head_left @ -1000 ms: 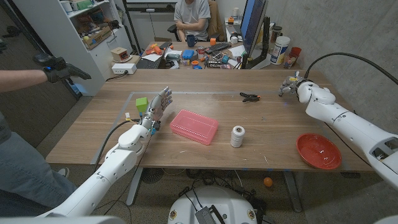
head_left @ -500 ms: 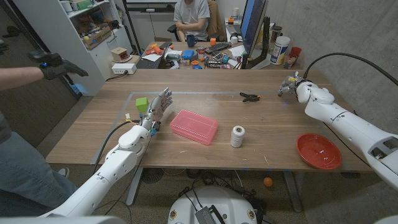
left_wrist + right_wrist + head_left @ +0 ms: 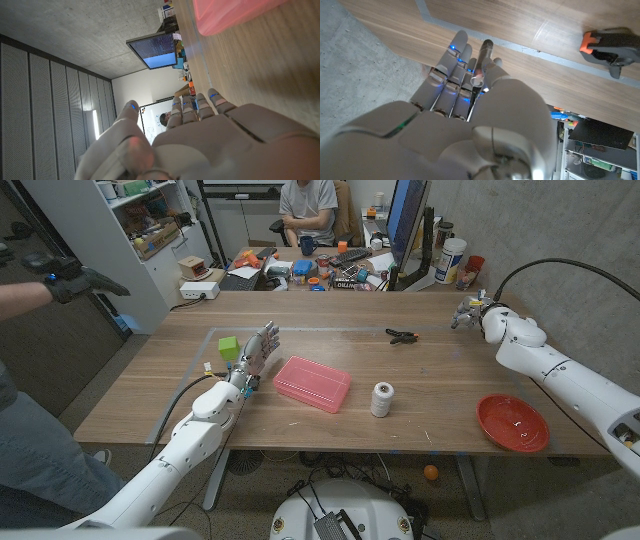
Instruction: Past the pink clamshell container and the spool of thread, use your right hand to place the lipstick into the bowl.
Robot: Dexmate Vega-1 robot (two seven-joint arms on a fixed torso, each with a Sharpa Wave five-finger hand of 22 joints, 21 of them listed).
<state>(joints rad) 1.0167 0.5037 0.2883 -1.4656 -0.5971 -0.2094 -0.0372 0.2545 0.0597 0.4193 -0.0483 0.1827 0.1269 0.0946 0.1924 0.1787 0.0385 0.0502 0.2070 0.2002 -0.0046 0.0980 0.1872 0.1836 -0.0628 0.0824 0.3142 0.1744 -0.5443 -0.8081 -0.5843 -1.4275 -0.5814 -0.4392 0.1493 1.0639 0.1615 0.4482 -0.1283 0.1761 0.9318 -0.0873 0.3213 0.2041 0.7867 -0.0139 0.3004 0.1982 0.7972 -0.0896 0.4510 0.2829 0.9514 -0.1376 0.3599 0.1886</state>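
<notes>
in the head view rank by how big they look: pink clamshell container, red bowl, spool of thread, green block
1. pink clamshell container
2. red bowl, nearly the container's size, so that order is unsure
3. spool of thread
4. green block, close to the spool and farther from the camera, so unsure

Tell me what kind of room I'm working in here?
Most likely a robotics lab or workshop office. Behind the wooden table is a cluttered desk with a monitor, a seated person, and shelving stacked with parts against concrete walls.
</notes>
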